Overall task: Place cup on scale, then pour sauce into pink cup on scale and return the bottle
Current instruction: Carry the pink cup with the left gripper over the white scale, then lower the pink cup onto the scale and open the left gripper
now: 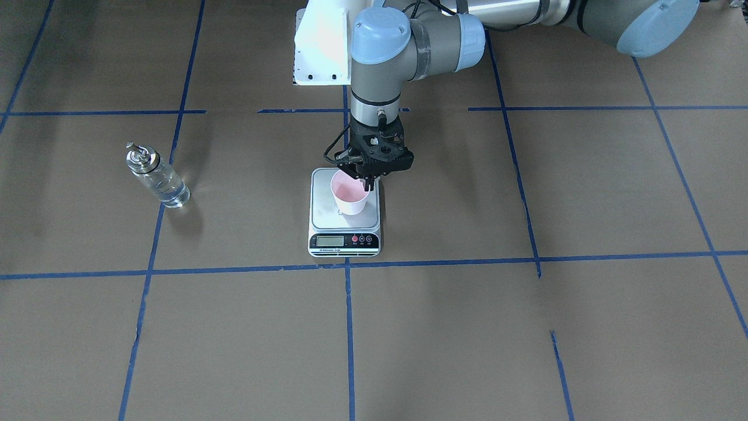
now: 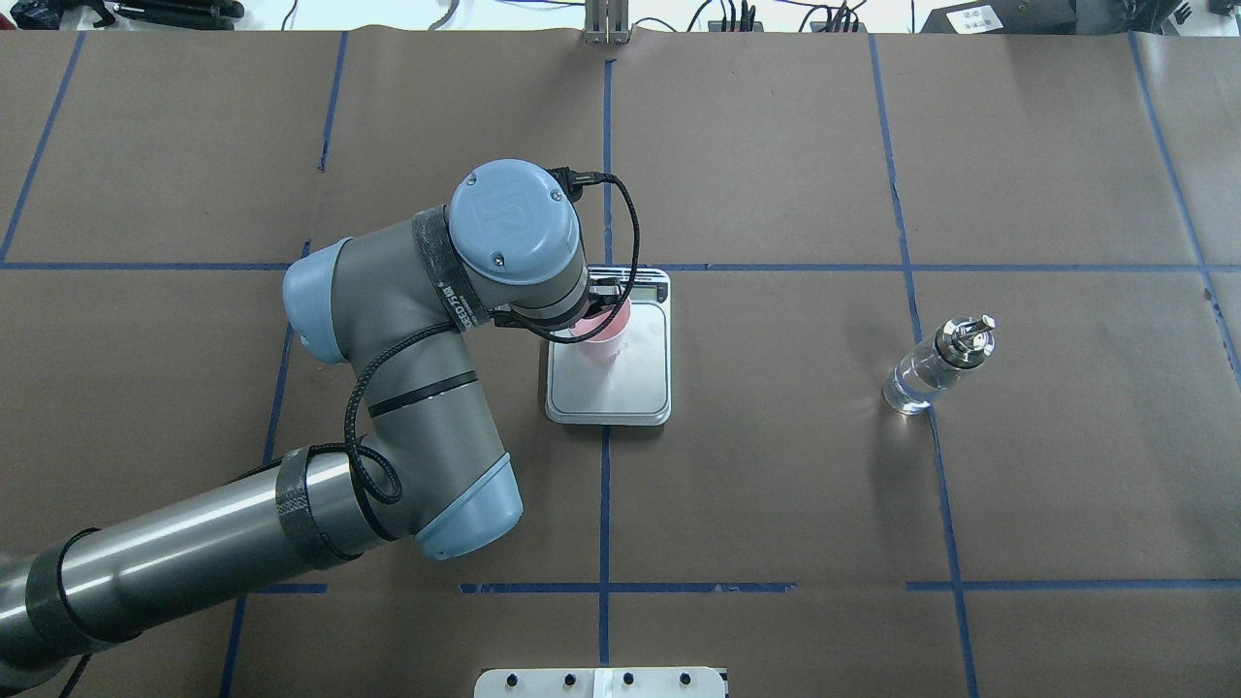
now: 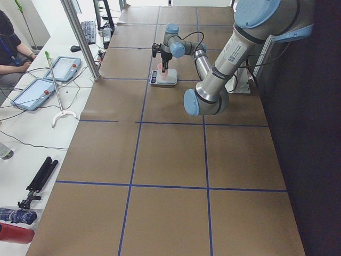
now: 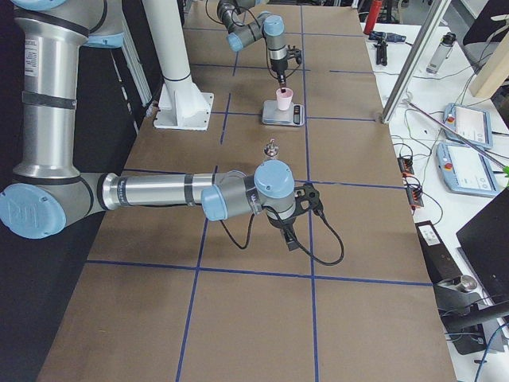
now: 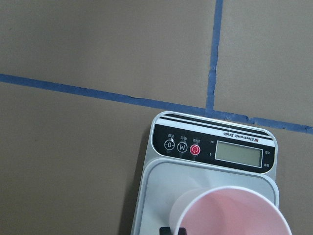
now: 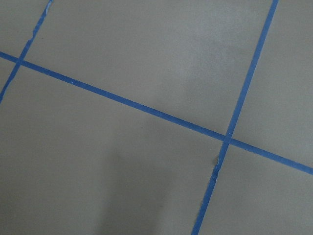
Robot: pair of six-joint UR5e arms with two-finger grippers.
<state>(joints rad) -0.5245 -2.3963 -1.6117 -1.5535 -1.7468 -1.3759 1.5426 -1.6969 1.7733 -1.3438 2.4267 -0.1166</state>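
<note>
Left gripper (image 1: 362, 178) pinches the rim of the cup (image 1: 349, 196), which stands on the plate of the scale (image 1: 327, 219). A clean release likely needs fingers parted fully, then a straight lift, lest the light cup tip. Bottle (image 1: 158, 175) stands well apart from the scale; whether the right gripper (image 4: 290, 235) is spread or pressed together cannot be told.

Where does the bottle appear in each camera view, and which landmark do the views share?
Exterior front-facing: bottle at left, level with the scale.
Overhead exterior: bottle at right.
Exterior left: cannot make it out.
Exterior right: bottle at upper middle, nearer than scale.
Left wrist-mounted: not in it.
Right wrist-mounted: not in it.
Landmark: the scale.
</note>
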